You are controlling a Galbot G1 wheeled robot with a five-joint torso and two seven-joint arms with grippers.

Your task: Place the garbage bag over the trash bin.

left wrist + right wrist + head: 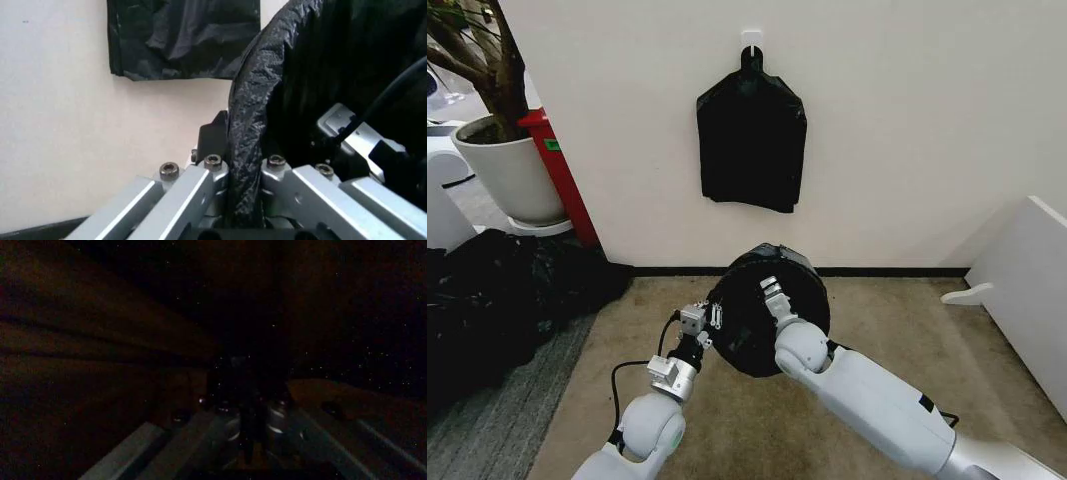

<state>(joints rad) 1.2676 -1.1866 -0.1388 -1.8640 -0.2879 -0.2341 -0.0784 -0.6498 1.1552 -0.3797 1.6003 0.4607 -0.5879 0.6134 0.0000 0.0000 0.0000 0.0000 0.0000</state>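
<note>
Two tools at garbage bag (767,312), left tool (243,200) pinching its edge

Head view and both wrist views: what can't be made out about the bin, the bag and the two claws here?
- Trash bin: head view, black garbage bag wraps it, so no cream side shows.
- Left claw: left wrist view, fingers pinch the bag's edge; their tips are hidden behind the plastic.
- Right claw: right wrist view is nearly black inside the bag; whatever it grips can't be told.
- Head view: right claw is reaching into the bag's opening.
</note>
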